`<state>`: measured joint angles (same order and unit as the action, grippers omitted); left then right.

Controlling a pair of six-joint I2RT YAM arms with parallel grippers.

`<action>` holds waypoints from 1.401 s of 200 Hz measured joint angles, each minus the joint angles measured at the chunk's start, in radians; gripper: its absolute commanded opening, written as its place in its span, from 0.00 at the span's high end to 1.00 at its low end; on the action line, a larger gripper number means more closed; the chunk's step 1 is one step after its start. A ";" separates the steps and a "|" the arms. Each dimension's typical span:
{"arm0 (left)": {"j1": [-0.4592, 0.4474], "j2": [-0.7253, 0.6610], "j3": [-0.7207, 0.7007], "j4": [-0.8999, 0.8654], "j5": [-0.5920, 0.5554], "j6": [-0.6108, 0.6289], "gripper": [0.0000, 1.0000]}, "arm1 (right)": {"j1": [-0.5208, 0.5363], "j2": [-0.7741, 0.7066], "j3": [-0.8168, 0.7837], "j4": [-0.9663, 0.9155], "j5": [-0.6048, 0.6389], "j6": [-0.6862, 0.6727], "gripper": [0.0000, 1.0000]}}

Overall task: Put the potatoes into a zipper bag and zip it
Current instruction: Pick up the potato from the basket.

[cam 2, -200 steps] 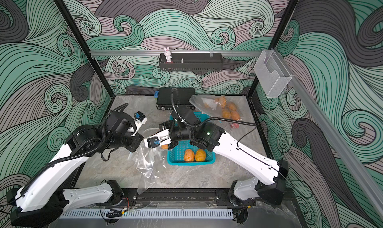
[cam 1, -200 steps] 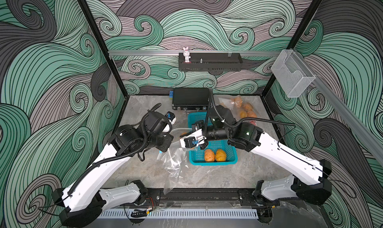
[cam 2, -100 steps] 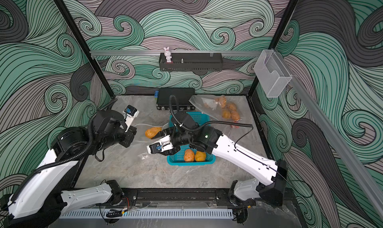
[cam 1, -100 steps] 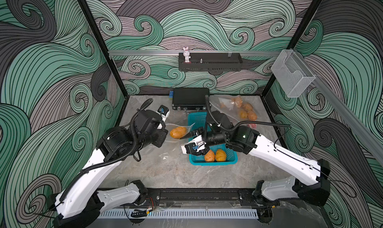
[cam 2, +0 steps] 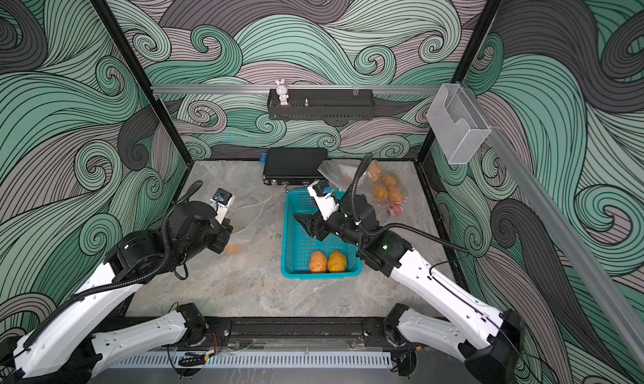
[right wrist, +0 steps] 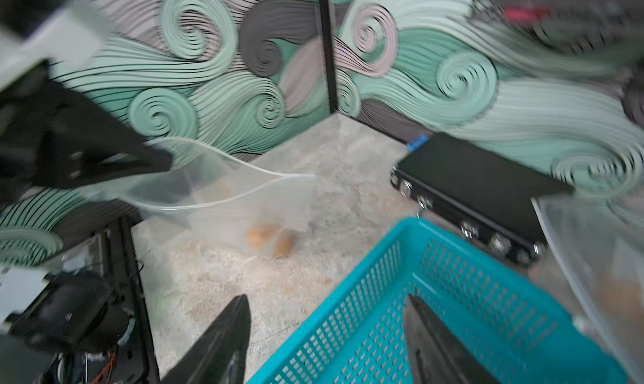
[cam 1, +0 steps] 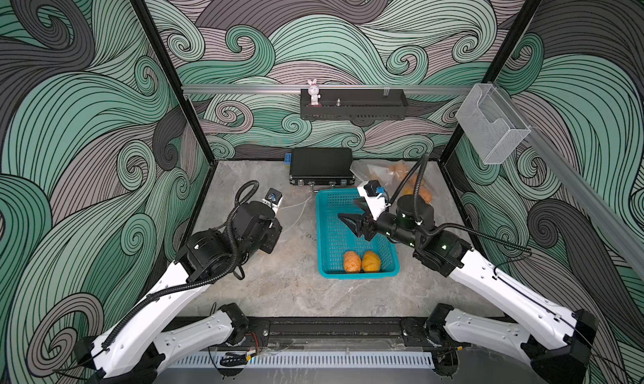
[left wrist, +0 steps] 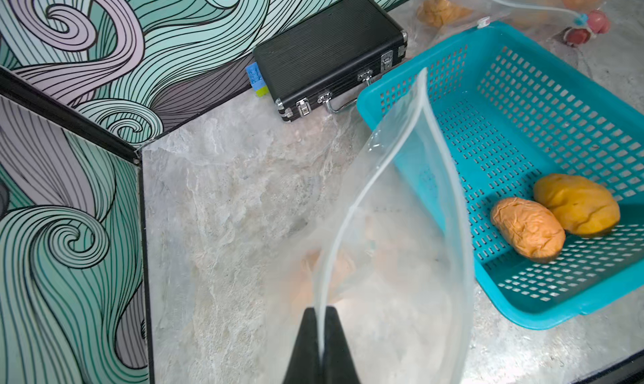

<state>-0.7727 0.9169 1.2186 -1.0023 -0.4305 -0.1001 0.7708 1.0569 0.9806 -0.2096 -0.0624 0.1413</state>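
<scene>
Above the basket, right end effector gapes (empty); left end effector pinches the bag rim.

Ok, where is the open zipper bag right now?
In a top view the zipper bag hangs from the left hand, which pinches its rim, on the robot's left of the teal basket.

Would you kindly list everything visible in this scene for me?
basket: one, teal, mid-table
potatoes in basket: two, orange, near end
held zipper bag: one, clear, left of basket, potato faintly inside
rear bag: one, clear, back right, holding several orange potatoes
red items: two, beside rear bag
case: one, black, back wall
block: one, blue-green, beside case
rabbit figurine: one, white, on black shelf
holder: one, clear, right wall
left gripper: shut on held zipper bag
right gripper: open, above basket
</scene>
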 measured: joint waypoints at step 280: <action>0.019 -0.050 -0.228 0.158 0.129 -0.031 1.00 | 0.048 0.645 0.011 -0.333 0.001 0.322 0.42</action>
<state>-0.7536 0.8669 0.9905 -0.8440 -0.3012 -0.1314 0.8188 1.7016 0.9913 -0.5426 -0.0616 0.4629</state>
